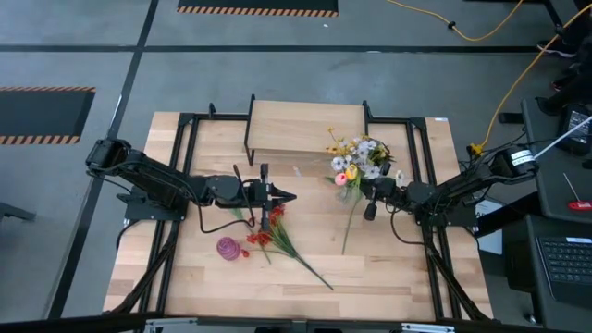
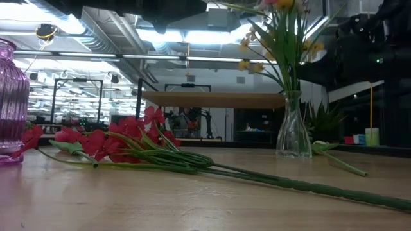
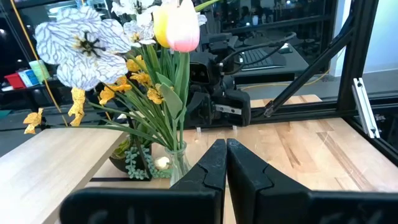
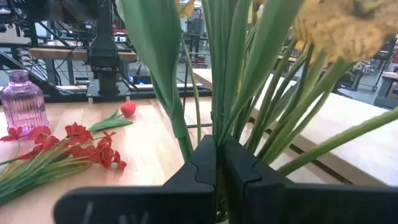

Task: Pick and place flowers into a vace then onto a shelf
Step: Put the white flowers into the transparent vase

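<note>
A clear glass vase point(image 2: 293, 131) stands on the table in front of the shelf point(image 1: 305, 128), which has a light wood top on black legs. It holds a bunch of flowers point(image 1: 356, 159) with pink, yellow and white heads point(image 3: 177, 28). Red flowers on long green stalks point(image 1: 268, 236) lie flat on the table, with a red tulip point(image 4: 127, 109) among them. My right gripper point(image 4: 219, 152) is at the bunch's stalks just above the vase, shut. My left gripper point(image 1: 289, 195) hangs shut above the red flowers, pointing at the vase. My right gripper comes level from the table's right and closes across the upright green stalks point(image 4: 216, 127) of the bunch in the vase. The fingers hide the exact place of contact, so I cannot tell which stalk is between them. The vase stands on the table.
A pink ribbed vase point(image 1: 228, 248) stands near the red flowers at the table's left front. One loose green stem point(image 1: 350, 222) lies on the table before the clear vase. Black frame rails point(image 1: 185, 166) run along both table sides. Bare wood point(image 1: 388, 268) shows at the near right.
</note>
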`<action>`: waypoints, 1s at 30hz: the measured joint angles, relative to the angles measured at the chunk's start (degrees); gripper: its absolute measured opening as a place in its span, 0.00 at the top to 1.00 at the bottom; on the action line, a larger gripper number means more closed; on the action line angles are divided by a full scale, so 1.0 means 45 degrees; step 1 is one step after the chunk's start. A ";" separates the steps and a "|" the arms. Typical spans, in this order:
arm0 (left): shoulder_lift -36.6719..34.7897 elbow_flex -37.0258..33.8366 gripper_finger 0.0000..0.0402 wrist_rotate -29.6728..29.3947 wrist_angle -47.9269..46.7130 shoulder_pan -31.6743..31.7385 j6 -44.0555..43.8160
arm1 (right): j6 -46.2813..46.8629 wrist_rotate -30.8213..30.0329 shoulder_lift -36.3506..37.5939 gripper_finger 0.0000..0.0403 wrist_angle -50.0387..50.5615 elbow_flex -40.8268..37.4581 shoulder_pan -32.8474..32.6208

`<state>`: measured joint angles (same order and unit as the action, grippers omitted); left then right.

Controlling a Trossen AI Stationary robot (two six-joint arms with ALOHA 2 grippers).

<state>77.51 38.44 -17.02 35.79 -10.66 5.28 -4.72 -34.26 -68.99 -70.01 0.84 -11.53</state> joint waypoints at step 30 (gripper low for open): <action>-0.0004 0.0005 0.99 0.0024 -0.0005 0.0000 -0.0005 | 0.0318 -0.0029 0.0039 0.67 0.0428 0.0005 0.0000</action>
<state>77.49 38.46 -16.91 35.77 -10.66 5.26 -3.29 -34.39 -68.82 -68.08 0.86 -11.53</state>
